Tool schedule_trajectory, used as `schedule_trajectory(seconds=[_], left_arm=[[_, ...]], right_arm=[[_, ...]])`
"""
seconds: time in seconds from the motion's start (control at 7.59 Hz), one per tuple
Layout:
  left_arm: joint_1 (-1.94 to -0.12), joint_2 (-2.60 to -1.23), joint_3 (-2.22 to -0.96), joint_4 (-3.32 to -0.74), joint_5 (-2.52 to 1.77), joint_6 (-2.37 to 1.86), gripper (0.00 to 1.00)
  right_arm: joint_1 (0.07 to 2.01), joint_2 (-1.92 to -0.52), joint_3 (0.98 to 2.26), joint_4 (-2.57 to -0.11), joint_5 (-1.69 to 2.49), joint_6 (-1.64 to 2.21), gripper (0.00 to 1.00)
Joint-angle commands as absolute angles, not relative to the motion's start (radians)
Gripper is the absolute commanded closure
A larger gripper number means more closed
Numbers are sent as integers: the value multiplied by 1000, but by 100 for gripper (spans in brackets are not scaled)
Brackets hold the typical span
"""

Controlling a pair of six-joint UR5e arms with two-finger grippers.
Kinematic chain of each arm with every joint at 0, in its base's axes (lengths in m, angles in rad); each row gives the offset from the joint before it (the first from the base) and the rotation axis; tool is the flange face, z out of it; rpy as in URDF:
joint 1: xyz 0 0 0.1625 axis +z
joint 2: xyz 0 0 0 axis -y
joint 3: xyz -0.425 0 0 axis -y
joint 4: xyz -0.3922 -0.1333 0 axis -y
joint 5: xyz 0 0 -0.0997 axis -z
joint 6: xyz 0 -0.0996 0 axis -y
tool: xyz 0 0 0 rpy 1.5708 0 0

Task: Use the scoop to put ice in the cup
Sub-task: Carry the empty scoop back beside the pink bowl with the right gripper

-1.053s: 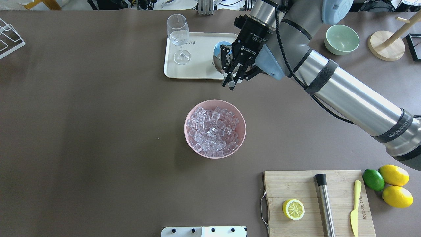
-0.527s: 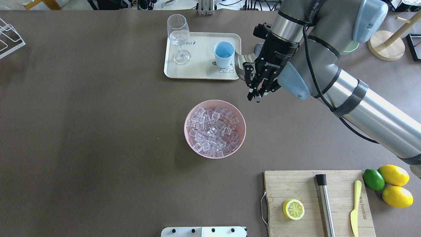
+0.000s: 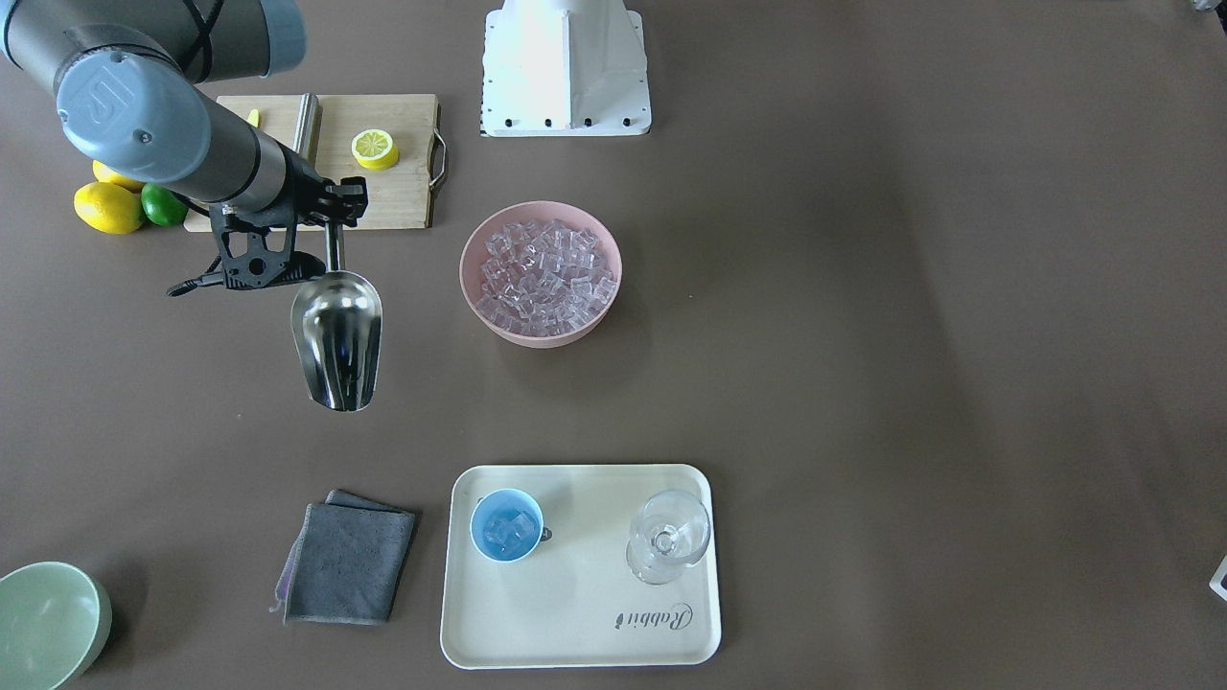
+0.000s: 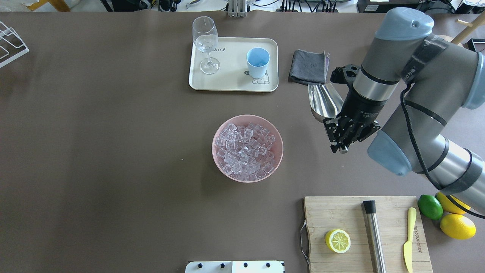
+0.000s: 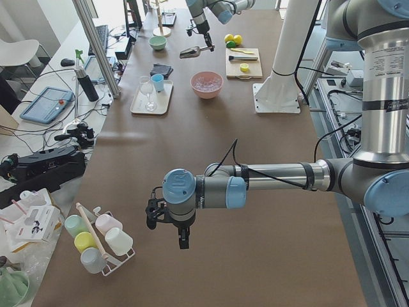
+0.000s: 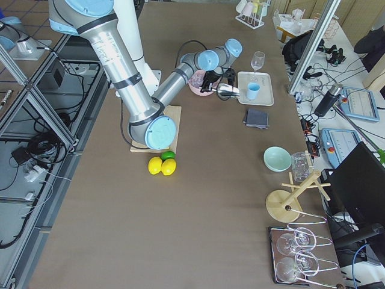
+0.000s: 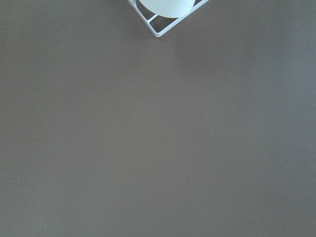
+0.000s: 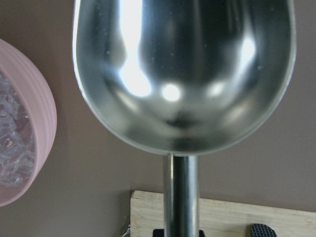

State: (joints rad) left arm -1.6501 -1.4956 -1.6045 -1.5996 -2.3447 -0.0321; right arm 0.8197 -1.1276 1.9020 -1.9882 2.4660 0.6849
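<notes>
In the front-facing view, the right jaws were clenched on the thin handle of the scoop [image 3: 337, 335]. It hung empty over bare tabletop [image 3: 863, 335], well apart from the pink bowl [image 3: 542, 337] of ice [image 3: 544, 268]. The cup [image 3: 484, 508] stood on the tray [image 3: 575, 594] with a few cubes in it, and the stemmed glass [image 3: 668, 537] was near it. The pour worried me most: the scoop's mouth looked no narrower than the cup, so cubes could spill onto the tray. A low pass could also tip the cup or the glass.

Overhead, the scoop sat between the grey cloth [image 4: 308, 67] and the bowl. I judged that digging in from the side could shove the bowl across the tabletop rather than load the scoop.

In the exterior left view, the left jaws hung near the cup rack [image 5: 105, 246], far from the work. I could not tell whether they were released or clenched.

The right wrist view showed the trough bare and the handle round and smooth. Under load in packed cubes it could twist in the grip and dump the ice early.
</notes>
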Motion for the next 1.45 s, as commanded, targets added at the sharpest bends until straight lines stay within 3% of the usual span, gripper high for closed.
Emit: schedule_trajectory(seconds=[0.0, 0.26, 0.92, 1.32], left_arm=[[-1649, -1497, -1603, -1600, -2344, -32, 2], [-1649, -1497, -1605, -1600, -2341, -32, 2], [-1649, -1502, -1606, -1601, -2339, -31, 2], [-1649, -1505, -1609, -1591, -2339, -32, 2]], right_arm=[[779, -1296, 1921, -1727, 2409, 834, 100], [741, -1357, 1916, -1614, 2331, 928, 100], [673, -1381, 1905, -1602, 2260, 950, 100], [670, -1422, 1846, -1415, 2260, 1023, 100]])
